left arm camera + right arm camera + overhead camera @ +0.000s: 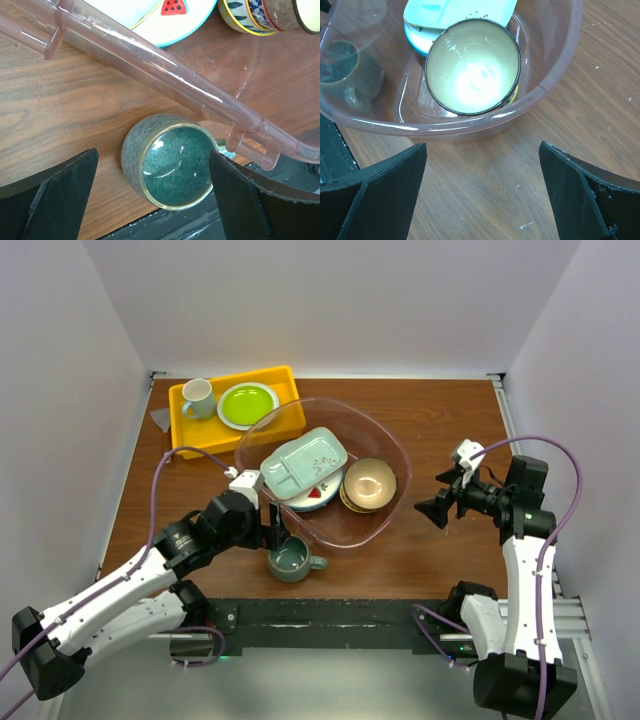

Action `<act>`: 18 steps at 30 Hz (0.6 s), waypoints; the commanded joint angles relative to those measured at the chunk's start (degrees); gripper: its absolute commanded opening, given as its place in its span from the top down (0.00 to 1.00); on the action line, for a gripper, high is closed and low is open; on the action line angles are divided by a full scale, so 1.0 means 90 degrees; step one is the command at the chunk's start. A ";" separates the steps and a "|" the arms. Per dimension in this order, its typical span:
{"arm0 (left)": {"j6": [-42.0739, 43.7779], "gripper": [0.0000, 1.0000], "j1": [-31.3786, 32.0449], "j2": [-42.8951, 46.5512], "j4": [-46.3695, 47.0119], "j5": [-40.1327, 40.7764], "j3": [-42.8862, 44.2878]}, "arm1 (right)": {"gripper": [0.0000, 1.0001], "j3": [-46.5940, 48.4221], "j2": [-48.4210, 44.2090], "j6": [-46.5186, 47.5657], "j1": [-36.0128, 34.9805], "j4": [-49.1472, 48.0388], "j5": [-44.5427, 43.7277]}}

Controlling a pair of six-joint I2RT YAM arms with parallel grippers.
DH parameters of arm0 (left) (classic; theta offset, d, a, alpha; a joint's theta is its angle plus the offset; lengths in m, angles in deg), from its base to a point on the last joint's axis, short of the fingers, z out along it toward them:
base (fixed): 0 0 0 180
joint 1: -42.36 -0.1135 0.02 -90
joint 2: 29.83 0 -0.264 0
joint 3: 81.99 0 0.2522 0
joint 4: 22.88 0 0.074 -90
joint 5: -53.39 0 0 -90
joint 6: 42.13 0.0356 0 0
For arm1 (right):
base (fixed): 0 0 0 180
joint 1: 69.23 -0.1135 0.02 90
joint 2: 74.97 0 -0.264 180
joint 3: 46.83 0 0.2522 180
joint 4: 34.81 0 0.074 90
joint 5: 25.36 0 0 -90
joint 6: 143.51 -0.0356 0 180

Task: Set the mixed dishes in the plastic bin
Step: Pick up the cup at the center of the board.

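Left gripper [152, 152] right up close, jaws spread wide either side of the grey-green mug [170, 167]. Mug's upright on the table [450, 420], outside the plastic bin [398, 445], tucked against its near rim, and the rim runs just over the handle. Behind the bin on the left sits the yellow tray [185, 445], the bin's far-left rim overlapping its corner, with a pale mug [198, 398] and lime-green plate [247, 404] in it. Inside the bin: pale-green divided tray [305, 462] lying across the white plates [325, 490], stacked bowls [370, 483] just beside them on the right. Right of the bin it's bare wood with plenty of room, and the right gripper [437, 508] hangs there well apart from the wall, jaws wide, nothing between them
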 commanded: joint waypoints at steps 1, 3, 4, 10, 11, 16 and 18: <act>-0.0051 0.03 -0.0018 -0.0093 0.0113 0.0030 -0.0046 | 0.02 0.0021 -0.0025 0.0100 -0.0010 -0.0178 0.0106; -0.0051 0.03 -0.0028 -0.0142 0.0113 0.0011 -0.0036 | 0.02 0.0021 -0.0044 0.0090 -0.0010 -0.0178 0.0106; -0.0031 0.03 -0.0018 -0.0171 0.0113 0.0011 -0.0036 | 0.02 0.0021 -0.0045 0.0090 -0.0010 -0.0178 0.0106; -0.0021 0.03 -0.0018 -0.0269 0.0113 0.0011 -0.0046 | 0.02 0.0011 -0.0074 0.0109 -0.0010 -0.0178 0.0106; -0.0041 0.03 -0.0018 -0.0279 0.0103 0.0020 -0.0055 | 0.02 0.0011 -0.0084 0.0109 -0.0010 -0.0168 0.0106; -0.0051 0.04 -0.0018 -0.0425 0.0084 0.0060 -0.0055 | 0.02 0.0021 -0.0103 0.0119 -0.0010 -0.0158 0.0116; -0.0051 0.04 -0.0018 -0.0483 0.0074 0.0050 -0.0055 | 0.02 0.0021 -0.0103 0.0129 -0.0020 -0.0148 0.0116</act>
